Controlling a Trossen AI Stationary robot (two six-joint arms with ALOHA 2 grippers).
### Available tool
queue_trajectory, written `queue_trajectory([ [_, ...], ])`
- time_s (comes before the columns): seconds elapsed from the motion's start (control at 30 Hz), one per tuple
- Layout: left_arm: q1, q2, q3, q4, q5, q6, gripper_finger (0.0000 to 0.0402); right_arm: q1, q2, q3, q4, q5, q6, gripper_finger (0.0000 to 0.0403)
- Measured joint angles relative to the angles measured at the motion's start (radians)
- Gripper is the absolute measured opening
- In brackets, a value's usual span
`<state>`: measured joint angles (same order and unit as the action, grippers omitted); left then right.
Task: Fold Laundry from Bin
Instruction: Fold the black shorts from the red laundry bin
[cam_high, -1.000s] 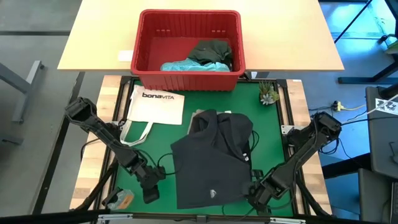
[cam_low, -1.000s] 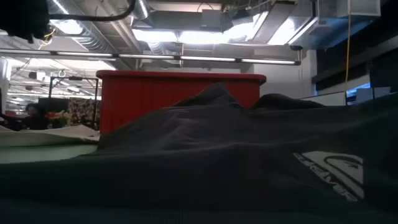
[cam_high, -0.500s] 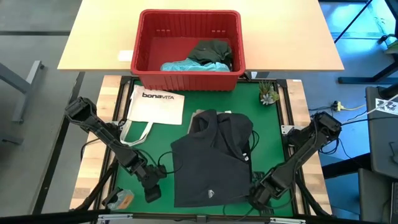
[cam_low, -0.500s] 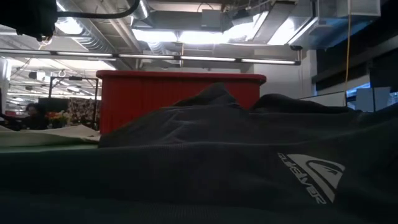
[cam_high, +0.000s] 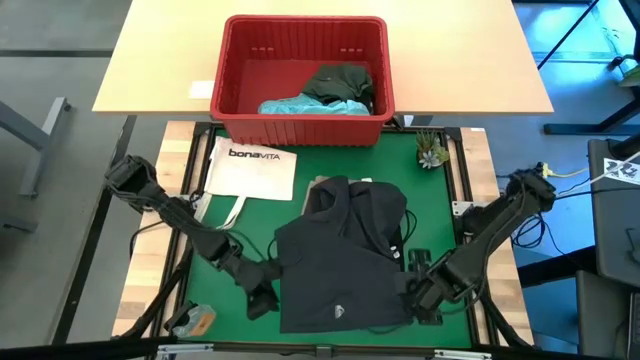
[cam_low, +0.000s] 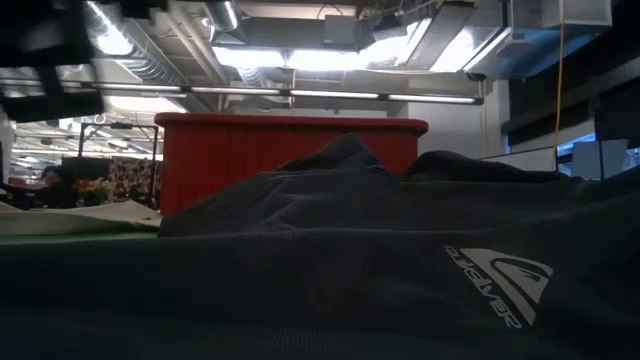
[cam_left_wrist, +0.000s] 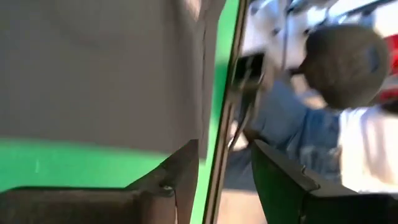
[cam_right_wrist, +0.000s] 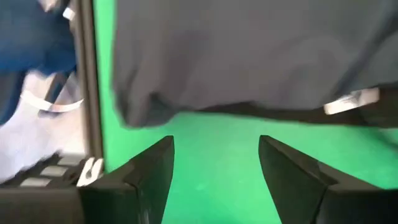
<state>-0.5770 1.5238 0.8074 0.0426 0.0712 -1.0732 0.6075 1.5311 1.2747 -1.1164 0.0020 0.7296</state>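
Dark grey garment (cam_high: 340, 270) is lying soft, matt knit cloth with a pale printed logo (cam_low: 500, 283). The mat (cam_high: 430, 215) under it is looking smooth, flat green. The bin (cam_high: 305, 125) is showing glossy red ribbed plastic, with turquoise cloth (cam_high: 300, 103) crumpling inside. The tote bag (cam_high: 252, 168) is reading as matt white fabric, the tabletop (cam_high: 160, 60) as pale smooth wood.

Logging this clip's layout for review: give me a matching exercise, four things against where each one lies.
Things:
1. dark grey garment
2. turquoise garment
3. white tote bag
4. small plant

Places:
A. inside the red bin
B. far right corner of the green mat
C. spread over the middle of the mat
D. on the mat's left side, just in front of the bin

Pairs: 1-C, 2-A, 3-D, 4-B
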Motion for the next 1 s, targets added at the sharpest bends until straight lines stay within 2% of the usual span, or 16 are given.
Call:
queue_trajectory([
  [0.17, 0.109, 0.0, 0.0, 0.083, 0.0, 0.074, 0.0139, -0.055, -0.088, 0.001, -0.028, 0.103, -0.026, 0.0232],
  [0.37, 0.259, 0.0, 0.0, 0.131, 0.001, 0.252, 0.0139, -0.141, -0.162, -0.018, -0.031, 0.231, -0.094, 0.0232],
  [0.5, 0.364, 0.0, 0.0, 0.13, -0.001, 0.377, 0.0139, -0.218, -0.194, -0.104, -0.028, 0.228, -0.129, 0.0232],
  [0.73, 0.551, 0.0, 0.0, 0.125, -0.021, 0.576, 0.0139, -0.364, -0.291, -0.312, 0.078, 0.129, -0.189, 0.0232],
  [0.87, 0.653, 0.0, 0.0, 0.09, -0.106, 0.651, 0.014, -0.448, -0.354, -0.389, 0.144, 0.118, -0.211, 0.0232],
  [1.0, 0.735, 0.0, 0.0, 0.018, -0.191, 0.71, 0.014, -0.518, -0.383, -0.411, 0.15, 0.128, -0.243, 0.0232],
])
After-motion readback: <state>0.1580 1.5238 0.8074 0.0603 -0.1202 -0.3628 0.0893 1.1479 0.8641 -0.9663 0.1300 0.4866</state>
